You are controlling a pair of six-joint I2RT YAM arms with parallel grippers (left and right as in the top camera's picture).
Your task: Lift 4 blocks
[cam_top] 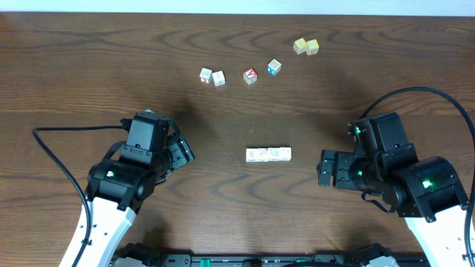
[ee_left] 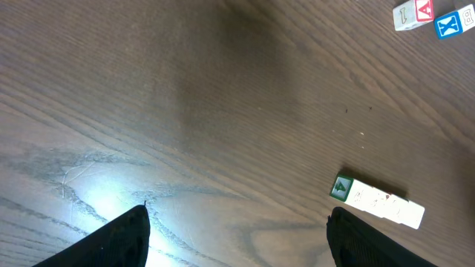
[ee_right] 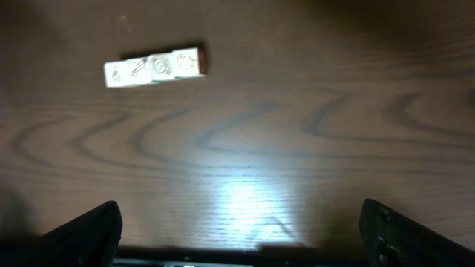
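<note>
The four blocks sit pressed end to end in one short row at the middle of the counter, and the row's long axis runs from 9 to 3 o'clock in the overhead view. The left arm sits at the row's 9 o'clock and the right arm at its 3 o'clock, a touch toward 4. Both sets of jaws stand wide and hold nothing. The right arm's jaws look nearer to the row's end, though the overhead angle makes that a close call. Since each arm faces an end of the row, the coming move seems to turn on squeezing it lengthwise, end against end, so that all four rise as one bar. Bare wood lies all round the row, which is well apart from any counter edge. The other cubes lie scattered toward 12 o'clock, with the yellowish pair near 1, all well away from either approach.
</note>
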